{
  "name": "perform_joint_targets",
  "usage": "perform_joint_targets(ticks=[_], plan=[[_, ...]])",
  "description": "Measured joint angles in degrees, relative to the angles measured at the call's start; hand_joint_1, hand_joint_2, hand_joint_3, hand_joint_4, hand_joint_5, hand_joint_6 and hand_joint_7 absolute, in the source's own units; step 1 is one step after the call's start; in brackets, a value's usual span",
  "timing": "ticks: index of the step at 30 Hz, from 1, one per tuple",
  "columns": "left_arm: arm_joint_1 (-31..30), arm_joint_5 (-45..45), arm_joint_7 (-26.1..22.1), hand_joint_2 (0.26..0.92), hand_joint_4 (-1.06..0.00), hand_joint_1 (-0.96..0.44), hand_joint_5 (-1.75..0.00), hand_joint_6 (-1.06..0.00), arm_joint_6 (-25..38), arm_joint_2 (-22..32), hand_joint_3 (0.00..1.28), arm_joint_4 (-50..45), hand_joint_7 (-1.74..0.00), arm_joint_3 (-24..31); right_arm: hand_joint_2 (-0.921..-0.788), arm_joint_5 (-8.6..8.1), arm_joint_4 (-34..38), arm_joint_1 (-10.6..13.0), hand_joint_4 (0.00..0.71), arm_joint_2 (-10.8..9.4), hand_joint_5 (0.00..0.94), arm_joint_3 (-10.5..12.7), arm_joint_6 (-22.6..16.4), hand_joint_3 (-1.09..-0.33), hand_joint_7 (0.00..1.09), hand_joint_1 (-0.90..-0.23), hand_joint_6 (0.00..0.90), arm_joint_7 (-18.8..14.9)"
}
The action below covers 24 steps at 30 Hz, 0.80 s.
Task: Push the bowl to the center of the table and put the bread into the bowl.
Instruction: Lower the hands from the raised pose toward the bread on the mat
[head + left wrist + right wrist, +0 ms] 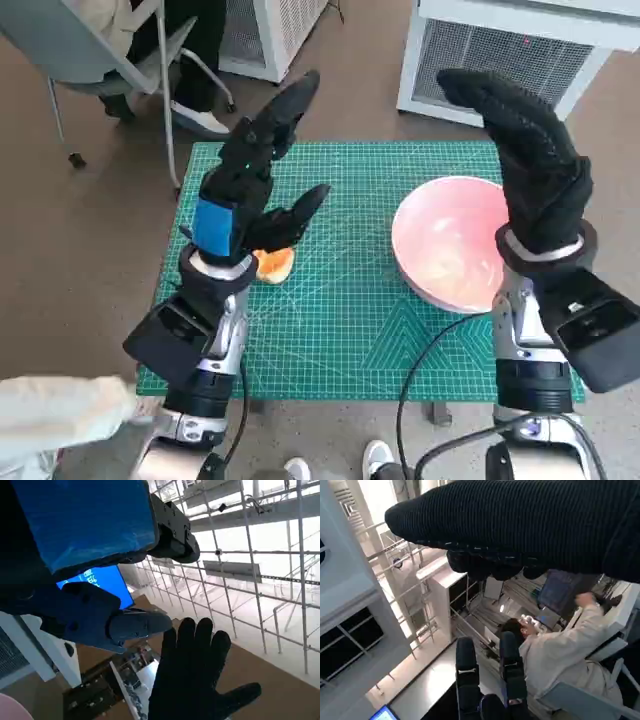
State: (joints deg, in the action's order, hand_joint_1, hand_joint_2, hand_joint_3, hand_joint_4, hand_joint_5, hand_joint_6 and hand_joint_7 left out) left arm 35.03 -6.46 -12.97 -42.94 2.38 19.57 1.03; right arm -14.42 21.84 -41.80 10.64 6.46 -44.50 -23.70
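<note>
Fingers [285, 110] of the left hand [250, 175] are spread wide and hold nothing; they reach up and away from the table [340, 330], above its left side. The right hand [530, 150] is also raised with its gloved fingers extended and apart, empty, above the right edge of the pink bowl [445, 255]. Neither hand touches anything (the wrist views show mostly ceiling and room, which fits hands lifted and tilted upward).

As for progress, little seems done. The bowl sits on the right part of the green mat, not at the center, so the push to the left is judged not yet done. The bread [273, 264] lies on the mat at the left, just below the left hand and well apart from the bowl, which looks empty. Both steps remain.
</note>
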Motion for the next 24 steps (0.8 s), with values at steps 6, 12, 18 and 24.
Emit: perform_joint_targets(ticks=[6,12,18,24], plan=[[0.0,-0.2,0.0,0.921,-0.37,-0.46,0.0,-0.32,0.3,0.0,0.39,0.0,-0.28,0.0,-0.921,-0.69,0.0,0.0,0.273,0.0,0.0,0.0,0.0,-0.755,0.29,-0.577,0.21,-0.3],[0.0,-0.2,0.0,0.921,-0.36,-0.45,0.0,-0.3,0.4,0.0,0.4,0.0,-0.31,0.0,-0.921,-1.1,0.0,0.0,0.275,0.0,0.001,0.0,0.1,-0.753,0.29,-0.574,0.212,-0.4],[0.0,-0.7,0.0,0.921,-0.36,-0.43,0.0,-0.28,0.6,-0.1,0.39,-0.1,-0.36,0.0,-0.921,-1.14,0.2,0.1,0.272,0.0,0.0,-0.1,0.3,-0.754,0.29,-0.569,0.211,-0.7],[0.0,-0.9,0.0,0.921,-0.35,-0.42,0.0,-0.27,1.3,-0.1,0.39,-0.3,-0.38,0.1,-0.921,-1.04,0.4,0.3,0.271,0.1,0.0,-0.1,0.2,-0.754,0.29,-0.566,0.209,-0.7]])
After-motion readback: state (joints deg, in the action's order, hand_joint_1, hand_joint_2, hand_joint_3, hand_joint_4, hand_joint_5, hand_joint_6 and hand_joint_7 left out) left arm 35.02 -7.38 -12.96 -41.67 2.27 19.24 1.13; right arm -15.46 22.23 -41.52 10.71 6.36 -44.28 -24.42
